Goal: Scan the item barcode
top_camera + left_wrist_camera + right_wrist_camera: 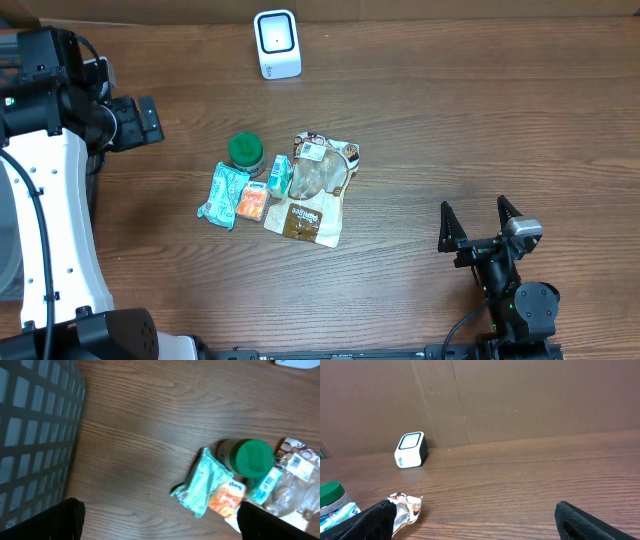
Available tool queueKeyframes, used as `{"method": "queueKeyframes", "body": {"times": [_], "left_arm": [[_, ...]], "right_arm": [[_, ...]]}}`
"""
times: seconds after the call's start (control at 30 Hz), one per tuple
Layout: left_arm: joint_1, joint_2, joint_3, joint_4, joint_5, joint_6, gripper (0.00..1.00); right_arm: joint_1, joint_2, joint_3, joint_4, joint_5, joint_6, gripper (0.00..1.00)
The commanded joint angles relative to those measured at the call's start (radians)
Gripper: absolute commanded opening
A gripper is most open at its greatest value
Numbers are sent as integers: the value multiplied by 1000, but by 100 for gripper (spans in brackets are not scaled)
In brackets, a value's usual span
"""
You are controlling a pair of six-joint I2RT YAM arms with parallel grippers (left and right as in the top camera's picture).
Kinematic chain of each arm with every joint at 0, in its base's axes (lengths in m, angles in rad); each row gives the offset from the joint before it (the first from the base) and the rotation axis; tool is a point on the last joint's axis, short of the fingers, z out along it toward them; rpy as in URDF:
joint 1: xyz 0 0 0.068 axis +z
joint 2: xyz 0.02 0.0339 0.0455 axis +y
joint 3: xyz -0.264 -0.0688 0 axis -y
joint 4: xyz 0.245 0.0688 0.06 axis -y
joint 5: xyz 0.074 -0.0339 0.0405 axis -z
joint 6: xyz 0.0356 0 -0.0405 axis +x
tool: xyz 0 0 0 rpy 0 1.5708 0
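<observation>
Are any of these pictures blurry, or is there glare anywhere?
Overhead: sharp, evenly lit, only soft shadows. Left wrist: soft focus, the green-lidded jar fuzzy. Right wrist: its dark fingertips blur at the bottom edge; the white scanner is clear.

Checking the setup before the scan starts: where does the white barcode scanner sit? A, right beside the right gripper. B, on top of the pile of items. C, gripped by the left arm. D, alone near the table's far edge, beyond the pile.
D: the white scanner stands by itself near the far edge of the table, apart from the pile of items in the middle.
</observation>
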Motion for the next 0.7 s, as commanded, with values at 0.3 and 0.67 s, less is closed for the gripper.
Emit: {"method": "queueKeyframes", "body": {"times": [0.3,0.67], "left_arm": [[-7,8,1,69,415,-60,76],[-193,8,1,56,352,-11,4]], "right_arm": [[6,59,-6,2,-42,116,100],[5,213,252,-225,-195,115,100]]}}
